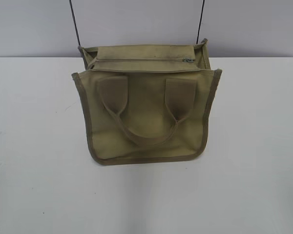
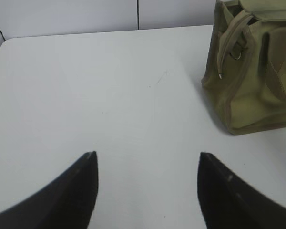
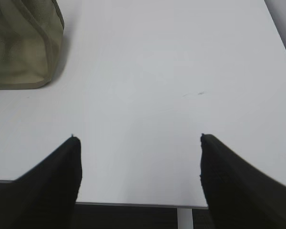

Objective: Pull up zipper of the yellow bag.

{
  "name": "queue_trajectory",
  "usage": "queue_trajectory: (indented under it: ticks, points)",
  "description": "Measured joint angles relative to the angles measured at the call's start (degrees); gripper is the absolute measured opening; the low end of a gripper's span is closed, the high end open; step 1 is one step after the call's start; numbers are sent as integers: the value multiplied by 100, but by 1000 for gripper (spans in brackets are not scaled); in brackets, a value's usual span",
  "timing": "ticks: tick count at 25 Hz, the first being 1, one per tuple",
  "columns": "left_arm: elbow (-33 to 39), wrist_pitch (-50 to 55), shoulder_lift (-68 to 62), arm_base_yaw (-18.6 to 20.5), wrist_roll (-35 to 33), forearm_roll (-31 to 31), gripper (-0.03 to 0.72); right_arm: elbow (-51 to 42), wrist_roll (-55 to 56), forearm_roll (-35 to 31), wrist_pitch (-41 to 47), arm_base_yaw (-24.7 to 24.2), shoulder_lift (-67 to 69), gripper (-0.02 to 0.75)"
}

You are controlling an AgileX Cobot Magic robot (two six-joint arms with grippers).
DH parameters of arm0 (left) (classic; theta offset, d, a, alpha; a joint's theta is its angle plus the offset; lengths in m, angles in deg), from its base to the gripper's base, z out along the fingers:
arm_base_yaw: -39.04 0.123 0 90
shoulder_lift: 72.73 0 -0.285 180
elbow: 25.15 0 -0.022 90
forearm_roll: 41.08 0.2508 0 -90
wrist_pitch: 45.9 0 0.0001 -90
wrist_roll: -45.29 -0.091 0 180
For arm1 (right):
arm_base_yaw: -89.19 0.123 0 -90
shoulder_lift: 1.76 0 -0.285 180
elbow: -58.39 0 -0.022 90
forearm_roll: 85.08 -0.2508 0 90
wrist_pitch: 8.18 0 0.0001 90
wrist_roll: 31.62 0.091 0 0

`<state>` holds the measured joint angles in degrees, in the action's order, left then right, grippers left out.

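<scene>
The yellow bag [image 1: 146, 117] stands on the white table in the middle of the exterior view, its face with a U-shaped strap handle [image 1: 145, 114] towards the camera. The zipper [image 1: 146, 60] runs across its top, with the small silver slider [image 1: 188, 60] near the right end. The bag also shows at the upper right of the left wrist view [image 2: 250, 71] and the upper left of the right wrist view [image 3: 24, 45]. My left gripper [image 2: 148, 155] is open and empty over bare table, left of the bag. My right gripper [image 3: 138, 138] is open and empty, right of the bag. Neither gripper shows in the exterior view.
The white table [image 1: 39, 170] extends around the bag. Its edge [image 3: 133, 204] lies right under the right gripper. A grey wall [image 1: 29, 24] stands behind, with two thin dark cables [image 1: 74, 22] hanging behind the bag.
</scene>
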<state>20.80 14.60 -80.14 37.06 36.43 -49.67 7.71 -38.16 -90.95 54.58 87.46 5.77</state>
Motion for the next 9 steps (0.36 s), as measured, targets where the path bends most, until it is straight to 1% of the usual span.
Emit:
queue_trajectory:
  ticks: [4, 9]
  points:
    - [5, 0, 5, 34, 0, 0, 496, -5, -5, -7, 0, 0, 0, 564]
    - [5, 0, 11, 319, 0, 0, 496, -5, -5, -9, 0, 0, 0, 564]
